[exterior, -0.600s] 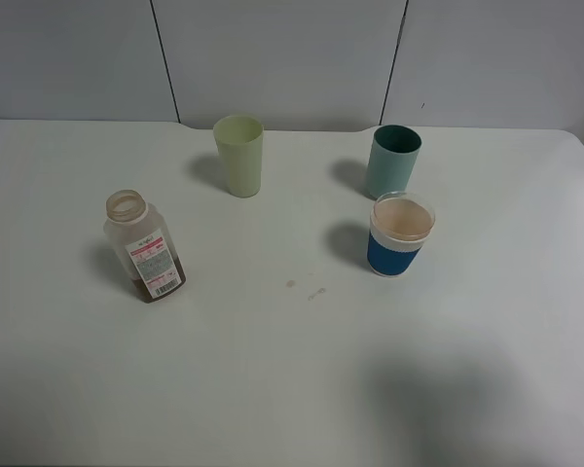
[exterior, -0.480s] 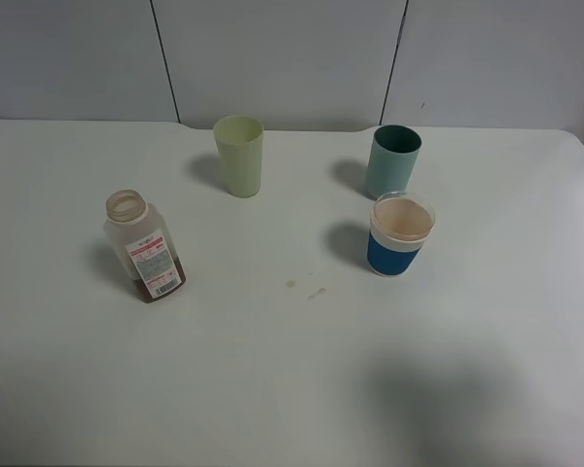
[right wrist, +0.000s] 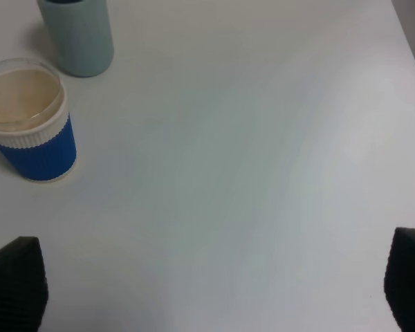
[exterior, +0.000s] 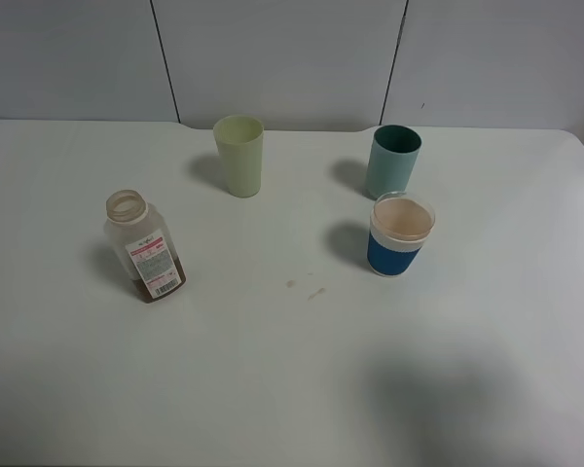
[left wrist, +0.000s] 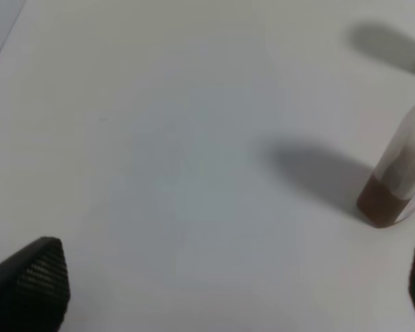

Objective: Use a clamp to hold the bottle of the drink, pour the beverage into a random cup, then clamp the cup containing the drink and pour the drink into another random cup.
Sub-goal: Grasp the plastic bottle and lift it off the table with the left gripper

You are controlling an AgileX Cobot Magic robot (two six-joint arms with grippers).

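Observation:
The bottle of the drink (exterior: 144,248) stands at the left of the table, uncapped, with dark brown beverage (left wrist: 382,203) in its bottom. The short blue-banded cup (exterior: 401,236) stands at the right, its inside pale tan (right wrist: 21,97). Just behind it is the tall teal cup (exterior: 392,161), which also shows in the right wrist view (right wrist: 77,34). Neither arm shows in the exterior view. My left gripper (left wrist: 225,283) is open over bare table, well short of the bottle (left wrist: 401,173). My right gripper (right wrist: 211,280) is open, off to the side of the blue-banded cup (right wrist: 29,121).
A pale green cup (exterior: 238,156) stands at the back centre. Two small drops (exterior: 305,289) lie on the white table (exterior: 273,370) between bottle and cups. A grey panelled wall (exterior: 282,58) runs behind the table.

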